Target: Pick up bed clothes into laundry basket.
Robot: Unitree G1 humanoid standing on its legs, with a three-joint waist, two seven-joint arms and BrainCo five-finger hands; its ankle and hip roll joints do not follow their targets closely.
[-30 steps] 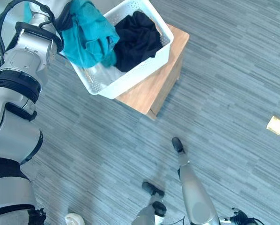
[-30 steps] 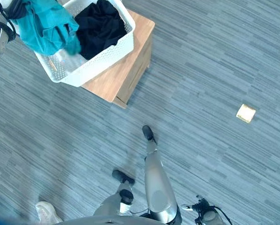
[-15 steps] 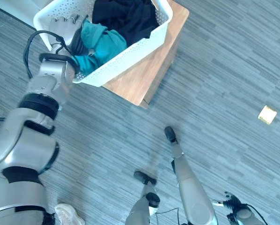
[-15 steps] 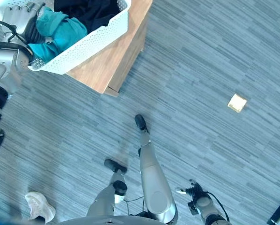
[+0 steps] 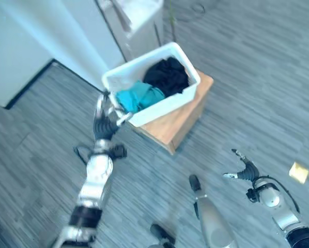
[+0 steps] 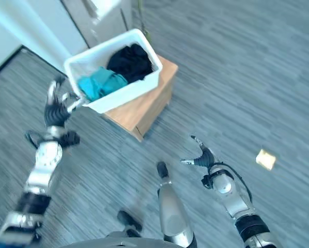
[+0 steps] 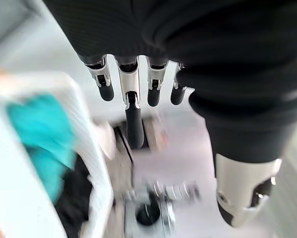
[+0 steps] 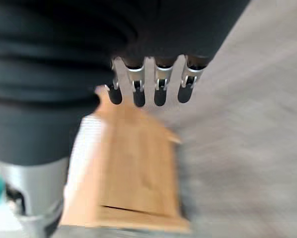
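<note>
A teal garment [image 5: 139, 96] and black clothes [image 5: 167, 76] lay in the white basket [image 5: 165, 106] at upper centre; left hand [image 5: 106, 121] and right hand [image 5: 242, 169] hung empty, fingers spread.

Both arms were silver-grey with black bands at the joints. The left hand [image 5: 104, 120] and right hand [image 6: 200, 157] had silver fingers [image 7: 130, 82] with dark tips; dark ribbed covers wrapped backs and wrists.
</note>
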